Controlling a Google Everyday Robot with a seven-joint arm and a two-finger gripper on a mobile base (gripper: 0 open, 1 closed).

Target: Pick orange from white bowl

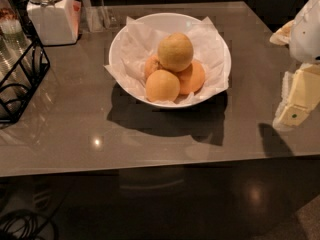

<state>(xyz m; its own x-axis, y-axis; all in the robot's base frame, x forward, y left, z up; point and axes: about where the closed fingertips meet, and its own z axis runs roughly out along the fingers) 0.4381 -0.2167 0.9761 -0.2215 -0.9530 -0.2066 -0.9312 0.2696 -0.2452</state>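
Note:
The white bowl (125, 36), lined with crinkled white paper, stands at the middle of the grey table. The orange (175, 52), the largest and palest fruit, sits on top of three smaller deeper-orange fruits (162, 85) in the bowl. My gripper (296, 101) is at the right edge of the view, to the right of the bowl and apart from it, with nothing held that I can see.
A white lidded jar (50, 14) stands at the back left. A black wire rack (20, 79) is at the left edge. The table's front edge (150, 168) runs across below the bowl, with dark floor beyond.

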